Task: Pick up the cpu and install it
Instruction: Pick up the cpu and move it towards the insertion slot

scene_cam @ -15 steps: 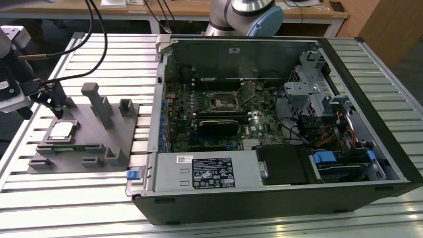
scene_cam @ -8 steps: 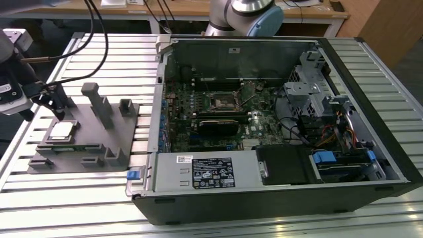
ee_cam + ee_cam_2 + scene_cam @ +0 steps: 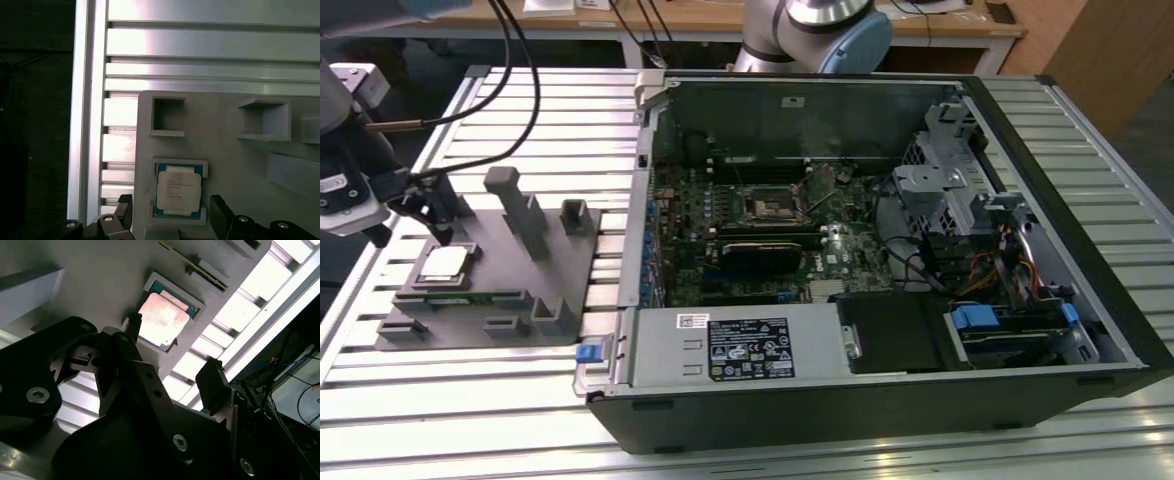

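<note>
The cpu is seated in a recess of the grey fixture, near the desk's edge at the exterior view's left. The tool is held spread above it, fingers clear of both cpu edges.

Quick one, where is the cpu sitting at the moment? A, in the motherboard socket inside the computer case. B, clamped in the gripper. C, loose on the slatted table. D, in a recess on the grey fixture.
D: in the first wrist view the cpu lies flat in a recess of the grey fixture, with the open gripper above it, its fingers apart on either side.
</note>
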Controlling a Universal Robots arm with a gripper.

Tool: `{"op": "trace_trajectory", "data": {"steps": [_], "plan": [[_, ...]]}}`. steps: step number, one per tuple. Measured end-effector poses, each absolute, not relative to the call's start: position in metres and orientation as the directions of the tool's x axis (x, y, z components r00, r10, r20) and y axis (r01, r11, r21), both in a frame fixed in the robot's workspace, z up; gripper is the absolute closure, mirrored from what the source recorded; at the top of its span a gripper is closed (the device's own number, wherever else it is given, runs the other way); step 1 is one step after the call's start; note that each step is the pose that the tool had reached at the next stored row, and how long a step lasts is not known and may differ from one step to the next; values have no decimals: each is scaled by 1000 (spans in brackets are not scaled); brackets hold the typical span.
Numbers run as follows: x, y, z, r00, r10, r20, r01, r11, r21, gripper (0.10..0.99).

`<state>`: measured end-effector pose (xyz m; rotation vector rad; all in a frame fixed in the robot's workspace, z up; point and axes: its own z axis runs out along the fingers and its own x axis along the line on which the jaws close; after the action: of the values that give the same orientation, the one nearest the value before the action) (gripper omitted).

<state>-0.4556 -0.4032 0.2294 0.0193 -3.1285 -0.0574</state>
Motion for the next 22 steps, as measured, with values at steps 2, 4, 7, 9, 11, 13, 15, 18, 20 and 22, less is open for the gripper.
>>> {"op": "trace_trajectory", "data": {"steps": [2,4,7,9,11,13,15,18,20,22], "plan": [[-456,-403,228,-1000,-13,12,-12,999,37,369],[-456,-403,227,-1000,-13,12,-12,999,37,369],[-456,-403,225,-1000,-13,12,-12,999,37,369],[-456,-403,223,-1000,-13,12,-12,999,37,369],[-456,-403,221,-1000,-12,12,-12,999,37,369],[-455,-403,219,-1000,-11,12,-10,999,36,369],[-455,-403,216,-1000,-7,12,-7,999,36,369],[-452,-403,211,-1000,-4,12,-4,999,36,369],[-452,-403,208,-1000,-3,12,-3,999,36,369],[-452,-403,205,-1000,2,12,2,999,36,369]]}}
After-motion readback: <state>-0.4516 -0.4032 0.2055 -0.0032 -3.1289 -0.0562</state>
